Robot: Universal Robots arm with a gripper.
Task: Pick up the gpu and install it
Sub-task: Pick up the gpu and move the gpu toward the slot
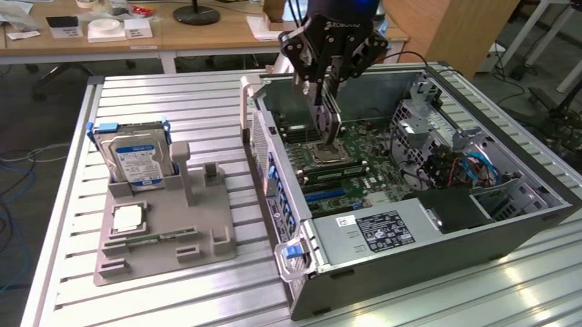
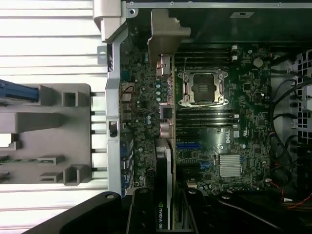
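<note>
**Over the Open Computer, a Card Hangs From the Arm**

Above the open computer case (image 1: 409, 283), the end effector (image 1: 328, 83) is clamped on the gpu (image 1: 328, 119). Its two black fingers squeeze the top long edge of the card, one on each flat side. The gpu hangs roughly level, long and thin. Its low edge is over the green motherboard (image 1: 369, 160), close to the square processor socket (image 1: 328, 151). I cannot tell if the low edge touches the board.

From the wrist view, the card is seen on its edge. Its silver bracket (image 2: 165, 34) is at the far end, away from the fingers. The card runs just beside the socket, between the socket and the case wall that faces the gray holder (image 1: 163, 238).

A gray power box (image 1: 373, 231) with a black label sits in one corner of the case.

The case lies on its side on a table (image 1: 173, 102) made of silver slats. The gray holder sits on the table at the exterior view's left of the case. A hard drive (image 1: 136, 160) with a blue and white label stands up in it. A small square chip (image 1: 127, 218) lies flat on the holder, and a thin green memory stick (image 1: 150, 240) lies near the chip. These things are well apart from the end effector.
</note>
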